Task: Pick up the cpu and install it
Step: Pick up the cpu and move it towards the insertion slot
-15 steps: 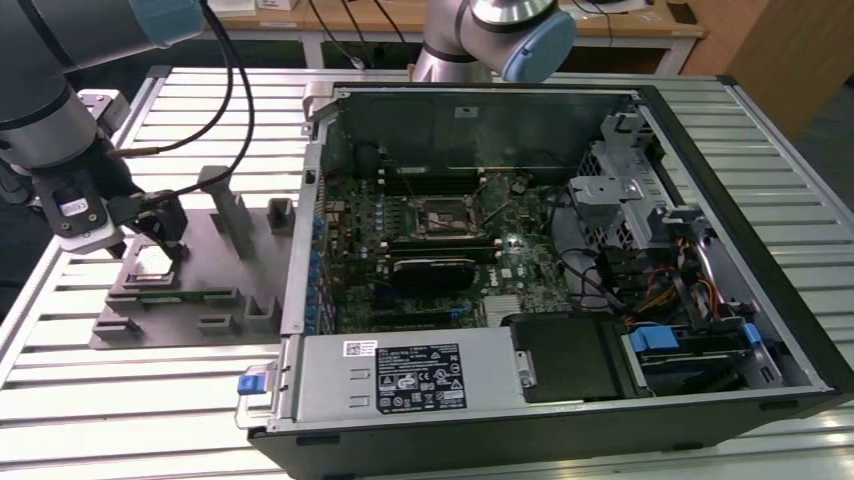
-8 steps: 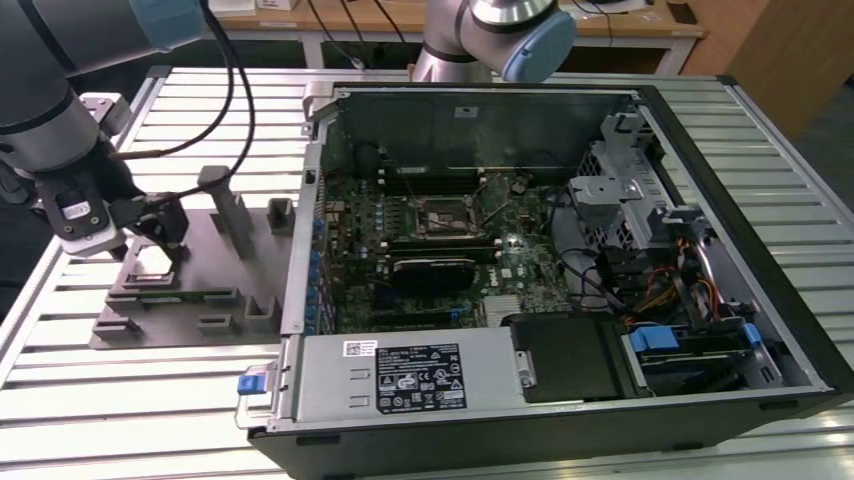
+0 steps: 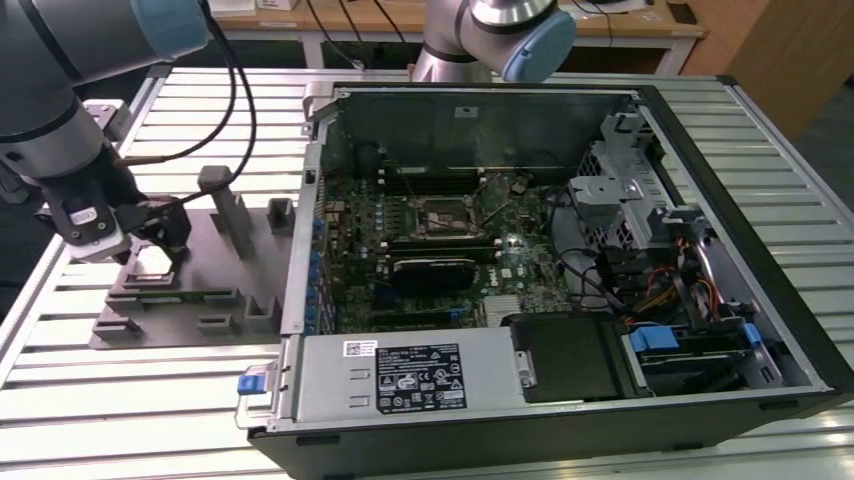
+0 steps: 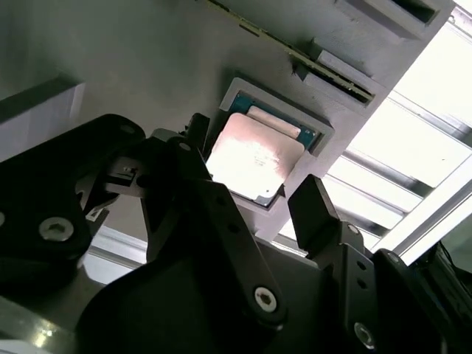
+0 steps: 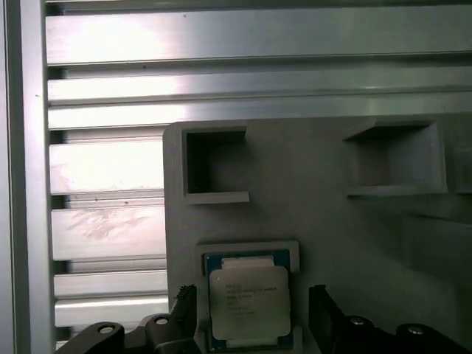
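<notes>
The cpu (image 5: 248, 302), a small flat square chip with a silvery top, lies in a shallow square pocket of the grey plastic tray (image 5: 310, 199). Its top catches bright light in the second wrist view (image 4: 251, 158). My gripper (image 5: 251, 299) hangs low over it, open, with one black finger on each side of the chip and a narrow gap showing at one finger (image 4: 316, 210). In the exterior view the gripper (image 3: 147, 240) sits at the left over the tray (image 3: 200, 300), with the cpu (image 3: 156, 262) as a pale patch under it. The motherboard's socket (image 3: 447, 218) lies inside the open computer case.
The open computer case (image 3: 561, 250) fills the exterior view's right, with a power supply (image 3: 400, 375) at the front and drive cages (image 3: 627, 200) at its side. Upright grey posts (image 3: 220, 205) rise from the tray near the gripper. A second arm (image 3: 494, 35) stands behind the case. The table is slatted aluminium (image 5: 103, 169).
</notes>
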{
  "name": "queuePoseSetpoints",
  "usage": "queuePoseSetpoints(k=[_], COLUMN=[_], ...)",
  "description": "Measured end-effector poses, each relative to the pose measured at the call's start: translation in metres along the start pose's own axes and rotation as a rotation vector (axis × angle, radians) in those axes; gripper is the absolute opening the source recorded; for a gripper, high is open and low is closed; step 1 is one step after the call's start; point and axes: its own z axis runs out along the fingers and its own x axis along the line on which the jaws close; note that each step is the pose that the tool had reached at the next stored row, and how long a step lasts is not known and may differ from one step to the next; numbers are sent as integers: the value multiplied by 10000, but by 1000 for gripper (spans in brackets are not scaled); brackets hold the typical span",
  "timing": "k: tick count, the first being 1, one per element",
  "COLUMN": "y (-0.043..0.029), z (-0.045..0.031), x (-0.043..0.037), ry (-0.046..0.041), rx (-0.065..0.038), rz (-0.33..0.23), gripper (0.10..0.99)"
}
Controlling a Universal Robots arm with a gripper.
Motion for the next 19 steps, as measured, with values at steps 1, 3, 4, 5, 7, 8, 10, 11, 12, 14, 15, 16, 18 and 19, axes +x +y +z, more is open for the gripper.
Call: queuePoseSetpoints(k=[1,3,4,5,7,8,10,11,12,14,15,16,18,19], y=[0,-1,-1,-1,-2,-2,-3,-3,-3,-3,-3,-4,-4,-4], z=[6,16,22,27,42,52,66,70,70,87,89,88,88,89], x=[0,0,0,0,0,0,1,1,1,1,1,1,1,1], ry=[1,10,13,17,21,23,28,29,31,26,28,29,30,29], rx=[-2,-6,-9,-11,-15,-15,-14,-13,-12,-14,-13,-12,-11,-11], rz=[-95,-313,-423,-525,-659,-720,-810,-826,-828,-831,-831,-831,-831,-831], gripper=[706,706,706,706,706,706,706,706,706,706,706,706,706,706])
